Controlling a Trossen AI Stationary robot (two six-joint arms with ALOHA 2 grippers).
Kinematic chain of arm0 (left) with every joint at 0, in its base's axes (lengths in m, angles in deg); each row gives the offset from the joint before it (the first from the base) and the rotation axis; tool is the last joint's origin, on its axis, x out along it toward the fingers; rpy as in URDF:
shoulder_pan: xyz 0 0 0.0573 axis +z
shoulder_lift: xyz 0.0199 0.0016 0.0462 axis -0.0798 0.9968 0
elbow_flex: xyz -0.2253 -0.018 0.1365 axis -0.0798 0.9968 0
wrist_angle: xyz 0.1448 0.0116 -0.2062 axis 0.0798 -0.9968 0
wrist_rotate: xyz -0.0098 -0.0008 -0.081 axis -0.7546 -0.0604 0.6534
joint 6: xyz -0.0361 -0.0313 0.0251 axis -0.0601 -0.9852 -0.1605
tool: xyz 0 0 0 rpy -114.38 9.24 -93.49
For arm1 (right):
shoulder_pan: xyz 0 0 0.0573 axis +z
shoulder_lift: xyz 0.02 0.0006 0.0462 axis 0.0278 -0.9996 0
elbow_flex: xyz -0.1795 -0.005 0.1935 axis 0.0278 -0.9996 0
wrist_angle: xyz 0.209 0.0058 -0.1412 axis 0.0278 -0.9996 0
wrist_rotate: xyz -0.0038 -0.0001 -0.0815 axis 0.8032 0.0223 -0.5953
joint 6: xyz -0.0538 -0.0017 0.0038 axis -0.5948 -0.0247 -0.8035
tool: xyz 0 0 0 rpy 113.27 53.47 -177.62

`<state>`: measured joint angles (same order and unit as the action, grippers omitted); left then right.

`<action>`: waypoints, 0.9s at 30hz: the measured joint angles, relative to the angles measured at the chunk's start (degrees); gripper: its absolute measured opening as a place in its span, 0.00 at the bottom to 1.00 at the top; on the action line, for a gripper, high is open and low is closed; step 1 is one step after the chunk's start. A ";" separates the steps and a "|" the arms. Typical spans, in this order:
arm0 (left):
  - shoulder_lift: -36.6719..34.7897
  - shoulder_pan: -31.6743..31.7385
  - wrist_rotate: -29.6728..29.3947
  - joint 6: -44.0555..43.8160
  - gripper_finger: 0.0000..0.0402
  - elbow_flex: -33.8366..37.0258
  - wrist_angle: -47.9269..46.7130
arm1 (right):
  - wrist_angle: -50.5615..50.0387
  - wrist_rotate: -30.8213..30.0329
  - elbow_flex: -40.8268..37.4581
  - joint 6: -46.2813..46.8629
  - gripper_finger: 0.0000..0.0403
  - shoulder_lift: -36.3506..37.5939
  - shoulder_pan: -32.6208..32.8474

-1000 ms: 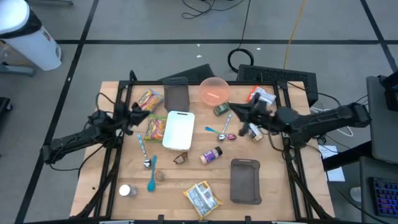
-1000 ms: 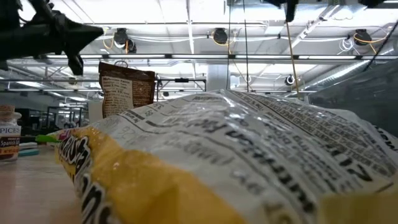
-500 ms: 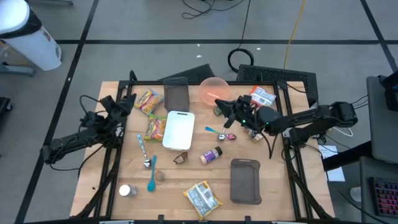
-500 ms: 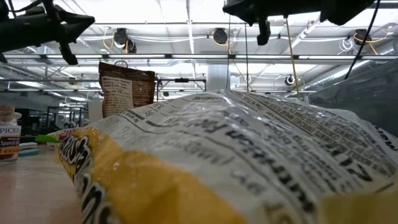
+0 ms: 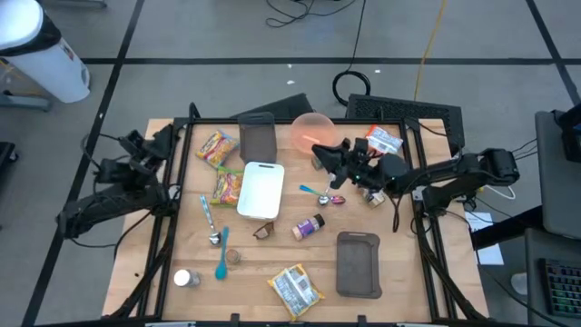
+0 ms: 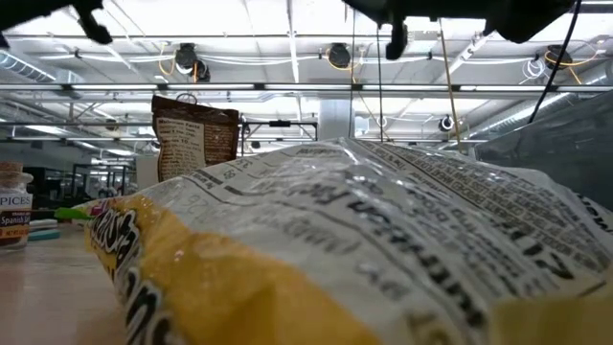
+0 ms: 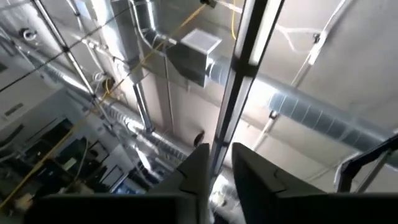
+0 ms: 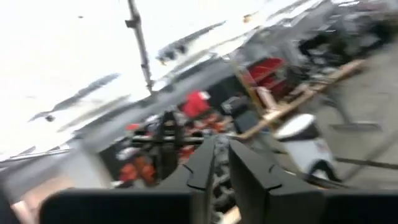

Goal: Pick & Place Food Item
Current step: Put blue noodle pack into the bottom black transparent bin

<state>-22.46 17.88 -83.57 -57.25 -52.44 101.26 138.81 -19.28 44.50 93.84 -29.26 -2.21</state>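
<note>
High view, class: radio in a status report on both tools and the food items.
Left tool raised at the table's left edge, holding nothing. Right tool over the table beside the pink bowl. Snack bags lying untouched. Spoon beneath the right tool.

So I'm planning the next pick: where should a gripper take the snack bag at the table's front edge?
The snack bag lies flat and diagonal with clear wood around it. Probably best to come straight down and pinch across its narrower width near the middle, fingers turned to match its slant.

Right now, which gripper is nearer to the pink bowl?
Right. The right gripper hovers just beside the pink bowl, over its table-centre side. The left gripper is far off, at the table's left edge.
</note>
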 joint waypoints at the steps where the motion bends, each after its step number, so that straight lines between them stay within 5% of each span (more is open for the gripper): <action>1: 1.13 0.00 0.42 0.28 0.26 -2.24 -2.74 | -0.34 1.58 0.57 0.85 0.16 -0.01 -0.56; 7: 11.15 0.00 1.32 5.90 0.49 -14.43 -11.33 | -9.61 9.23 7.02 2.02 0.41 -0.02 -3.28; 13: 21.32 0.00 1.32 9.88 0.60 -20.29 -11.03 | -11.90 9.28 7.89 -6.42 0.57 0.00 -3.97; 22: 33.57 0.02 8.24 7.74 0.60 -21.44 -12.62 | -14.38 10.29 5.63 -2.77 0.62 -0.02 -3.87; 27: 34.74 0.02 8.08 8.01 0.57 -21.42 -18.02 | -19.05 19.60 5.63 -3.97 0.61 1.68 -6.13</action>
<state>12.28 17.90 -75.50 -49.24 -73.85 83.24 119.76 0.32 50.13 89.88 -27.58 -8.35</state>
